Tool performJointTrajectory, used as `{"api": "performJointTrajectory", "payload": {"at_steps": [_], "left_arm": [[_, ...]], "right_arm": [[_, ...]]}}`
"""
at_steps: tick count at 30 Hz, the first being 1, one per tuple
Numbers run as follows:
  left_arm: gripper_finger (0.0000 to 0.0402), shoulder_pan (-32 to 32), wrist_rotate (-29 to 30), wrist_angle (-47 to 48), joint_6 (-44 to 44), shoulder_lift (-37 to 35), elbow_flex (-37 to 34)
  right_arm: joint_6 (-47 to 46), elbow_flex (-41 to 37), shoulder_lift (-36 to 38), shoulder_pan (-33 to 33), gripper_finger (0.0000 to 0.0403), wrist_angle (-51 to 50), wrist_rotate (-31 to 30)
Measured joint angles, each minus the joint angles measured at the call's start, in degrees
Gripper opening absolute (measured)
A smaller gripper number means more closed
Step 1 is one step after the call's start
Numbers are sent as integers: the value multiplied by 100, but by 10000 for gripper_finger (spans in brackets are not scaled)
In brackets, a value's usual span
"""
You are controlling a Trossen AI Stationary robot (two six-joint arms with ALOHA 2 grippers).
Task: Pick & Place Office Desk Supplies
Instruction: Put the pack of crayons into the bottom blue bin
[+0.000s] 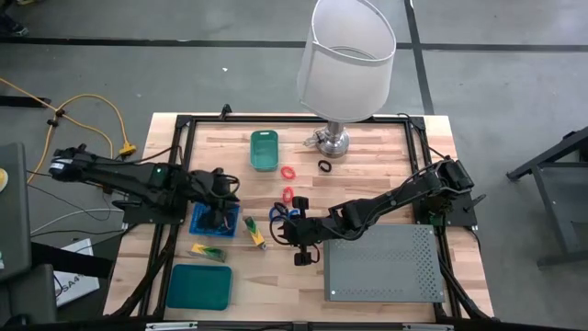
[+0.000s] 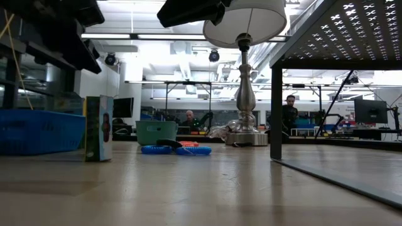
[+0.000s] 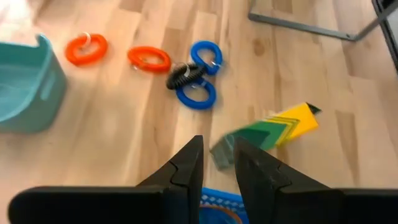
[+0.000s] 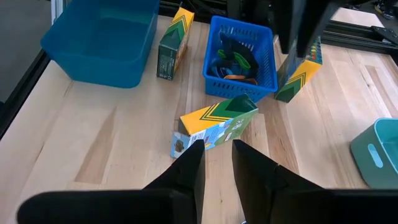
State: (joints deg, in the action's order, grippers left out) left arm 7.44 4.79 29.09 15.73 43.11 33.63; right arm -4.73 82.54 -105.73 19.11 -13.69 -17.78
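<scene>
Right gripper (image 4: 214, 158), fingers slightly apart, empty, hovers by tipped yellow-green box (image 4: 214, 126) frame centre: widen, descend square. Left gripper (image 3: 217, 162) fingers narrowly apart over blue basket (image 1: 204, 221).

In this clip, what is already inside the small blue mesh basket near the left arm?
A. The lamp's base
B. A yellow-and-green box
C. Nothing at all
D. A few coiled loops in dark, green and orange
D. The right wrist view looks into the blue mesh basket and shows several small loops lying on its floor, while the yellow-and-green boxes lie or stand on the table outside it.
</scene>
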Motion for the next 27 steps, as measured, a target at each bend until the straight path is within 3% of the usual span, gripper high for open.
{"api": "performJointTrajectory", "payload": {"at_steps": [11, 27], "left_arm": [[83, -476, 0, -90, -88, 3, 0], [83, -487, -2, -91, -81, 4, 0]], "right_arm": [[0, 0, 0, 0, 69, 65, 1], [-1, 0, 0, 0, 69, 81, 0]]}}
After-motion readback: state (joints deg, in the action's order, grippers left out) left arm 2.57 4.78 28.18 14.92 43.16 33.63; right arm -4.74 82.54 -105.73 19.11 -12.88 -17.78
